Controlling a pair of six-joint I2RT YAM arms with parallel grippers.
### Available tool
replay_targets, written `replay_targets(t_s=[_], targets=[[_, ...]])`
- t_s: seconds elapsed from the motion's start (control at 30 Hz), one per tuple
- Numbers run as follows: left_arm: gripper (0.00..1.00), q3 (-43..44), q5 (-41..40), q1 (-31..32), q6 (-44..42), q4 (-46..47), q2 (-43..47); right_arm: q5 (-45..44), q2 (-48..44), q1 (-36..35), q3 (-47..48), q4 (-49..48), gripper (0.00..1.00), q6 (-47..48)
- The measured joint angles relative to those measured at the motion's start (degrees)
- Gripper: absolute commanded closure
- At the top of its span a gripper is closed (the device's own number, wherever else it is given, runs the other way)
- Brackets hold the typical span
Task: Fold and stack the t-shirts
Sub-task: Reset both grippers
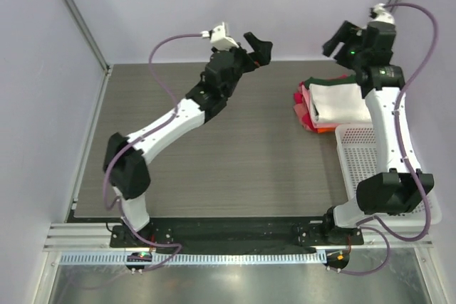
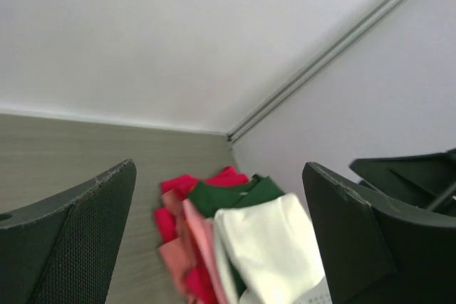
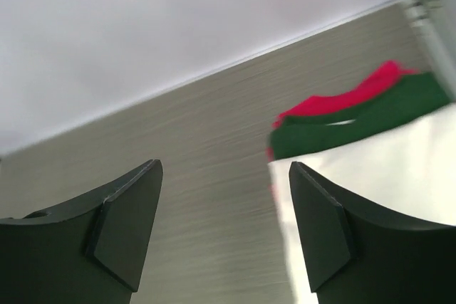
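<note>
Table (image 1: 242, 154): grey-brown wood grain, lying flat and filling the middle of the top view.
Basket (image 1: 358, 154): white plastic mesh, sitting at the table's right side, toward the near edge.
Walls (image 1: 235, 5): pale, plain, closing in the far side and both flanks.
Frame post (image 1: 75, 12): aluminium, slanting down to the table's far left corner.
Base plate (image 1: 235, 233): black, running along the near edge.
Slotted strip (image 1: 235, 258): white, lying just in front of the base plate.

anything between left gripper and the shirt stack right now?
Nothing visible. The left gripper hangs open above the table, and its wrist view shows the stack of t-shirts unobstructed, with only bare tabletop before it. The right gripper, also open, is by the stack's far side, out of that line.
</note>
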State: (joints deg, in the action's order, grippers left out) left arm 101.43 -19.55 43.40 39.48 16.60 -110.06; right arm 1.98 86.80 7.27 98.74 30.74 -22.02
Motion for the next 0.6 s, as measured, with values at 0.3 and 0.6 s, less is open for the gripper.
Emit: replay_targets(t_s=[0.3,0.6], targets=[[0.0,-39.93,-0.46,-9.73,2.91,-11.67,34.01,-3.61,-6.6,-26.6,-24.59,-6.6,0.19,0.9],[0.0,-74.4,-1.92,-10.12,0.98,-17.73,60.15,-21.05,-15.67,-52.06,-52.59,-23.28,0.15,3.72]])
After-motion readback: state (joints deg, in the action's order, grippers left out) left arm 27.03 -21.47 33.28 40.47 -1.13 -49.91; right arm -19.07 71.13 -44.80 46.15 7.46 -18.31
